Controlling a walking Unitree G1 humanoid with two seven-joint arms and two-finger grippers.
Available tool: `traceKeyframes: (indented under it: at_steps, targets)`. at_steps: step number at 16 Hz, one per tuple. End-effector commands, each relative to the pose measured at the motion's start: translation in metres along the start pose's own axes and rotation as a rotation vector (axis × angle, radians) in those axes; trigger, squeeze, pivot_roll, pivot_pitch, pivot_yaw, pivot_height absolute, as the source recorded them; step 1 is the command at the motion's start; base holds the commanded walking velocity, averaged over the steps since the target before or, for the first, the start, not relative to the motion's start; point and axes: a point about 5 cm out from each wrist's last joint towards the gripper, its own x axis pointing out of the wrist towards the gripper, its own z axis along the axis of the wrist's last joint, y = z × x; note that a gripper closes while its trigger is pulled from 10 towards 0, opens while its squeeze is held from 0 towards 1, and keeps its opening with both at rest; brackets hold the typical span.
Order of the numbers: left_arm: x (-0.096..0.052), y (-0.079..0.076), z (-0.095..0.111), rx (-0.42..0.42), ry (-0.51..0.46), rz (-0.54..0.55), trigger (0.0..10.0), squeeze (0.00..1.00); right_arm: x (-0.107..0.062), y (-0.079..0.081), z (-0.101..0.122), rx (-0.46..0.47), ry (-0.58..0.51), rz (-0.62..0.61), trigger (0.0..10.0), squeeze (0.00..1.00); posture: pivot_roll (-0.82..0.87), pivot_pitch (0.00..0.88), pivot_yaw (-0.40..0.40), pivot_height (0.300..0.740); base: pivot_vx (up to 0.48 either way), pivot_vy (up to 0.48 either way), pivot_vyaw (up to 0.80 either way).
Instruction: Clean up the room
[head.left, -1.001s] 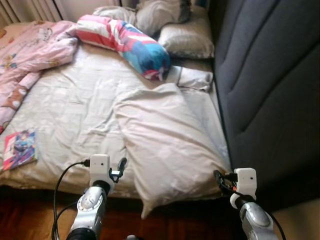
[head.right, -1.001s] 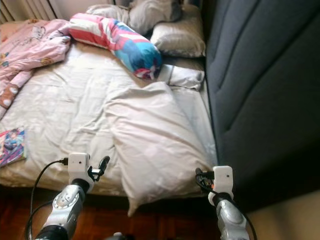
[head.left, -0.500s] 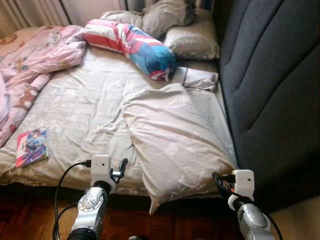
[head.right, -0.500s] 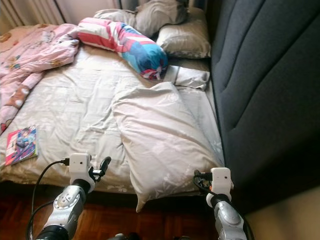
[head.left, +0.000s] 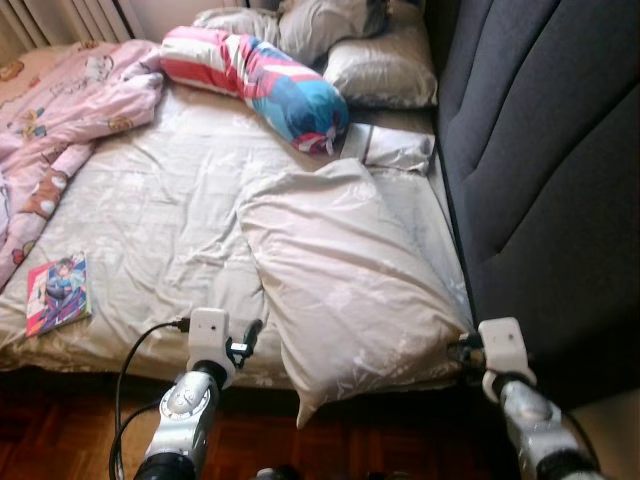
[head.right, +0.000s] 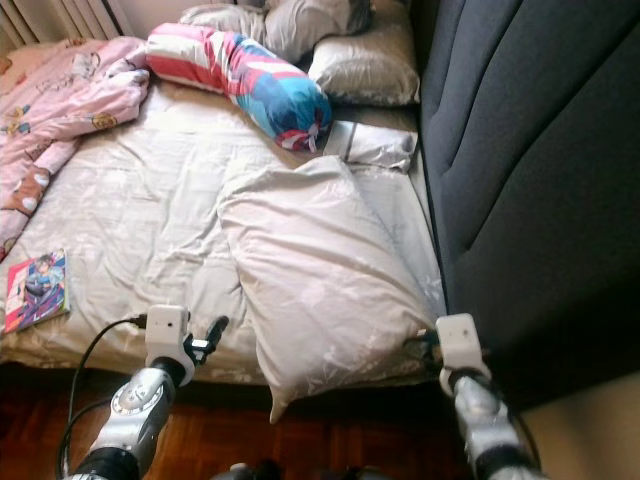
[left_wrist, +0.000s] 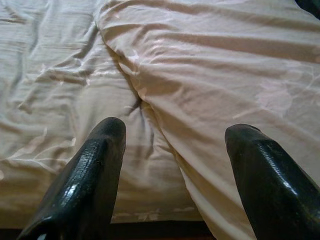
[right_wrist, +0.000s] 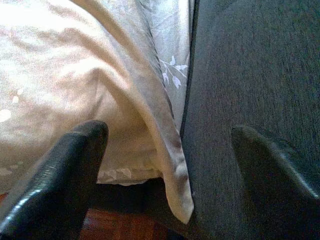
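Two grippers are held low at the near edge of the bed, above a strip of dark wood floor. The left gripper is seen in its wrist view with jaws spread wide, nothing between them, aimed at the seam where the big pillow lies on the sheet. The right gripper is likewise released; its wrist view gives what the head views hide: the pillow's corner hanging over the mattress edge, pressed against the dark upholstered panel, with a leaf-print sheet in the narrow gap. One book lies flat near the bed's left front edge, well apart from the pillow, with open sheet between. Farther back, one small folded cloth is seen beside the panel, then one striped bolster lying aslant. At the head of the bed three grey pillows are piled. One pink quilt is bunched along the far left.
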Motion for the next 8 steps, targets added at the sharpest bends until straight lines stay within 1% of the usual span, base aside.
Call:
traceKeyframes:
  at_steps: [1,2,3,6,7,8]
  targets:
    - [-0.005,0.005,-0.007,0.004,0.037,0.008,10.0,0.0,-0.002,0.002,-0.009,-0.002,0.049,0.021,10.0,1.0,-0.03,0.217,0.044,0.74,0.0,0.0,0.0]
    - [-0.006,0.006,-0.008,0.006,0.039,0.009,10.0,0.0,0.0,0.002,-0.006,-0.069,0.067,0.054,10.0,1.0,-0.02,0.22,0.046,0.74,0.0,0.0,0.0]
    - [-0.008,0.007,-0.008,0.009,0.038,0.008,10.0,0.0,0.001,0.002,-0.005,-0.133,0.071,0.059,10.0,1.0,-0.01,0.225,0.048,0.74,0.0,0.0,0.0]
    - [-0.01,0.008,-0.008,0.009,0.032,0.006,10.0,0.0,0.003,0.001,-0.001,-0.136,0.072,0.039,10.0,1.0,0.0,0.233,0.052,0.74,0.0,0.0,0.0]
    - [-0.011,0.006,-0.007,0.005,0.023,0.001,10.0,0.0,0.004,0.005,0.001,-0.135,0.049,0.043,10.0,0.2,0.01,0.237,0.052,0.74,0.0,0.0,0.0]
    - [-0.011,0.005,-0.005,0.002,0.018,-0.001,10.0,0.0,0.004,0.006,0.003,-0.129,0.034,0.043,10.0,0.0,0.01,0.242,0.053,0.74,0.0,0.0,0.0]
